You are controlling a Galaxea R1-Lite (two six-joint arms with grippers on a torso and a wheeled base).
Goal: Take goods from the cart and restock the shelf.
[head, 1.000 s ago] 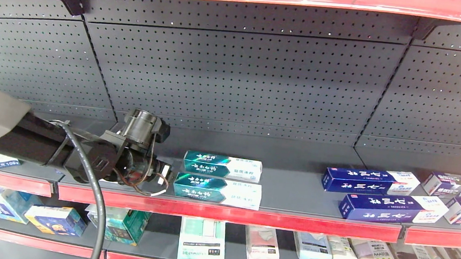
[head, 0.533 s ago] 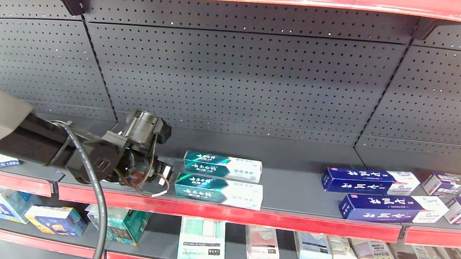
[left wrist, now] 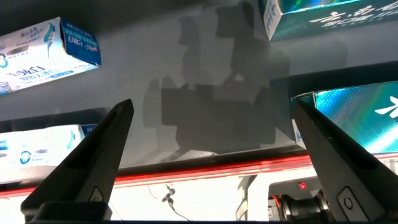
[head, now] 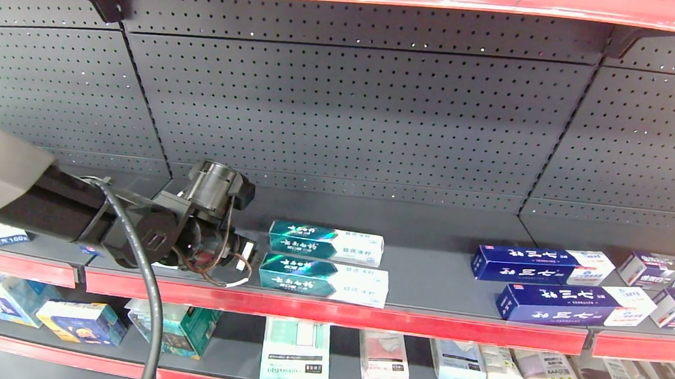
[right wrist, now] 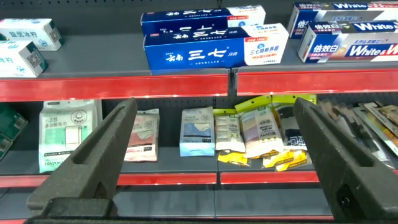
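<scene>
The front teal box point(head: 323, 279) lies flat on the shelf point(head: 428, 263), with its long side along the red front rail point(head: 334, 313). It is directly beyond the fingertips of the left end effector point(left wrist: 212, 109). The fingers of this end effector are spread wide and pinch nothing. In the left wrist view the end of the box sits at one finger, and I cannot tell whether they really touch. The rear teal box point(head: 325, 243) lies parallel to the front one, one row further from the end effector, toward the back wall.

In the last second the arm advanced a little along the shelf, and the front box slid the same small amount away from it (the rear box did not move). I judge this as a nudge to position a box that is already released. If so, the placing of this item is nearly complete, and the next step would be to go back to the cart.

The right end effector point(right wrist: 214, 102) is also spread and empty. It faces the blue boxes point(right wrist: 205, 46), well apart from the teal ones.
</scene>
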